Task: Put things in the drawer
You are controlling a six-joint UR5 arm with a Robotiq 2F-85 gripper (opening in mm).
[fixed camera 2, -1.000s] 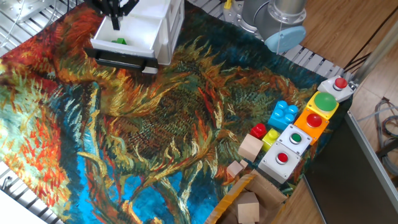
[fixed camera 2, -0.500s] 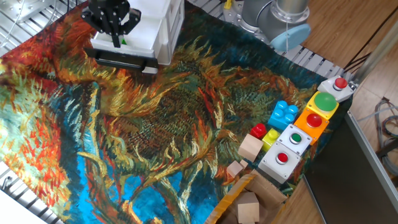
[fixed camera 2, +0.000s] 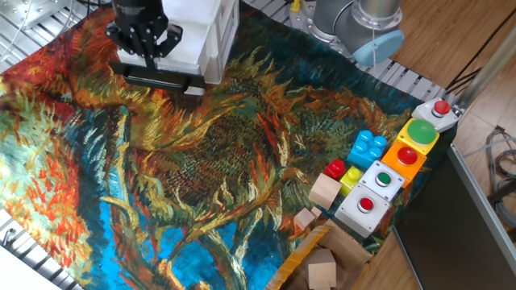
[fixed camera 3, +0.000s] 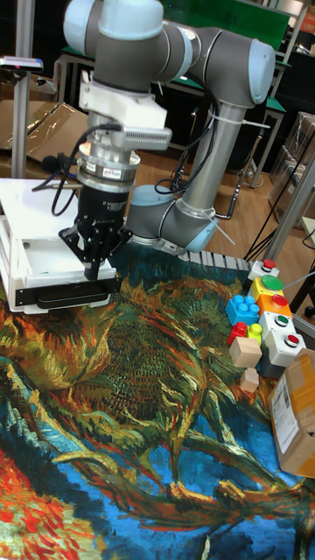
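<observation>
The white drawer (fixed camera 2: 184,50) stands pulled out of the small white cabinet (fixed camera 2: 222,32) at the far left of the cloth, and a black strip runs along its front. My gripper (fixed camera 2: 150,56) hangs over the drawer's front part, fingers pressed together to a point and holding nothing. In the tall fixed view the gripper (fixed camera 3: 90,273) has its tips just above the front rim of the drawer (fixed camera 3: 35,264). The green brick is hidden behind the gripper in the overhead view.
At the right edge lie a blue brick (fixed camera 2: 369,147), a red brick (fixed camera 2: 335,169), a yellow brick (fixed camera 2: 352,175) and two wooden blocks (fixed camera 2: 325,192). Beside them stand button boxes (fixed camera 2: 407,153), with a cardboard box (fixed camera 2: 318,266) in front. The arm's base (fixed camera 2: 355,24) stands at the back.
The gripper has come down and toward the drawer's front edge. The green brick, seen lying in the drawer a second ago, is now covered by the gripper in the overhead view.
</observation>
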